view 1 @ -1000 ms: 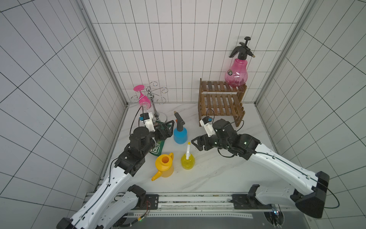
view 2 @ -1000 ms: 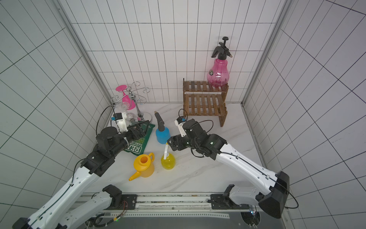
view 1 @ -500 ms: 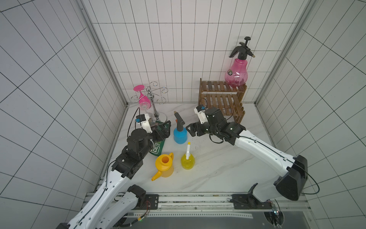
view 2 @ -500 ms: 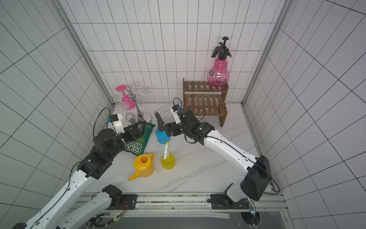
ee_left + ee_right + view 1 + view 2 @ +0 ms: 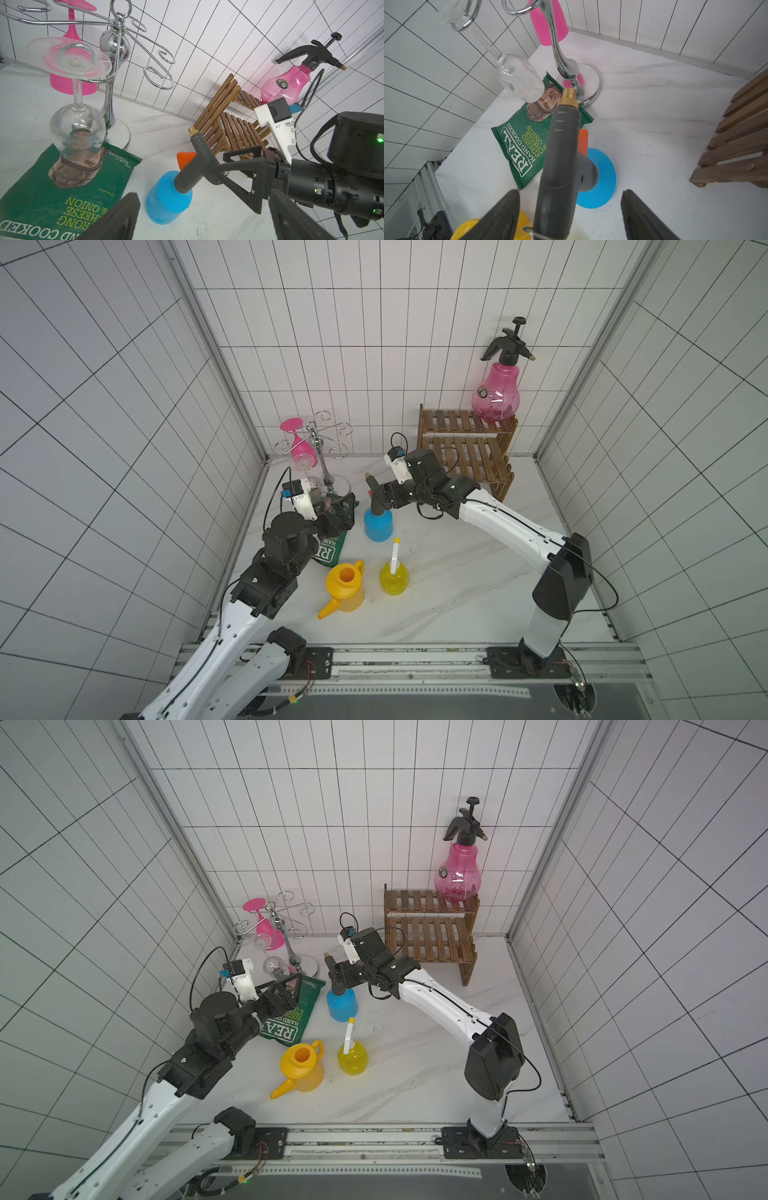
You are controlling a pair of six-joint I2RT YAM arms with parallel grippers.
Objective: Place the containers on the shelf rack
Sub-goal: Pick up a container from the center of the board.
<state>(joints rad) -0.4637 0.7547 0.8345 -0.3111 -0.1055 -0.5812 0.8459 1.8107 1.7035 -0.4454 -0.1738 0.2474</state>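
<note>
White marble tabletop (image 5: 457, 580). Dark brown slatted wooden shelf rack (image 5: 478, 460) bears the translucent pink bulbous sprayer (image 5: 495, 396) on its top tier, contents unclear. Beside the rack, the right gripper (image 5: 570, 195) straddles the blue plastic sprayer (image 5: 378, 526) at its nozzle, jaws apart; the two are hard to separate in both top views. Left gripper (image 5: 203, 195) gapes empty. Yellow-orange watering can (image 5: 347, 597) and translucent yellow bottle (image 5: 394, 580) stand well before the rack.

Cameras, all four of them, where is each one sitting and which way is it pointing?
Top views: high above the front rail, looking down toward the back wall; the whole robot shows, left gripper, right gripper, shelf rack behind.
Left wrist: on the left arm, facing the blue sprayer and rack; own open jaws in front, right gripper beyond.
Right wrist: on the right arm, looking down on the sprayer's grey head between its own open jaws.
Shared: both wrist views show the sprayer, green snack bag and glass holder.
</note>
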